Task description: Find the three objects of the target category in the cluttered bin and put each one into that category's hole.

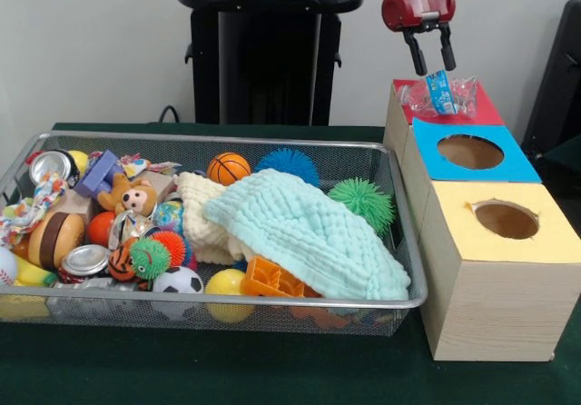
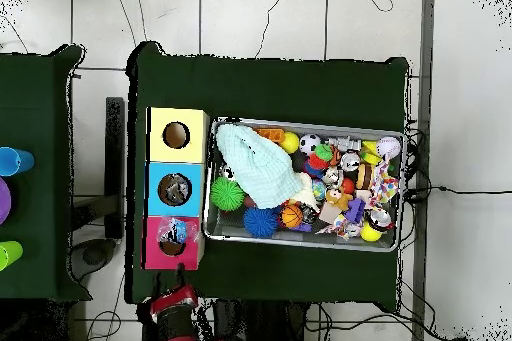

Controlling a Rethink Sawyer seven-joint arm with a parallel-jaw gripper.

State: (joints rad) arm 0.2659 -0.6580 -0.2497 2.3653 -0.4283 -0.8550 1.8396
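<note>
One crushed bottle (image 1: 438, 96) lies over the red box (image 1: 472, 114) hole, not yet through; the tool (image 1: 431, 63) hangs just above, fingers parted and empty; a centred downward nudge should seat it.

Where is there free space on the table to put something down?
The green table is bare in front of the wire bin and the yellow box. Inside the bin it is crowded; the mint cloth covers the side nearest the boxes.
</note>
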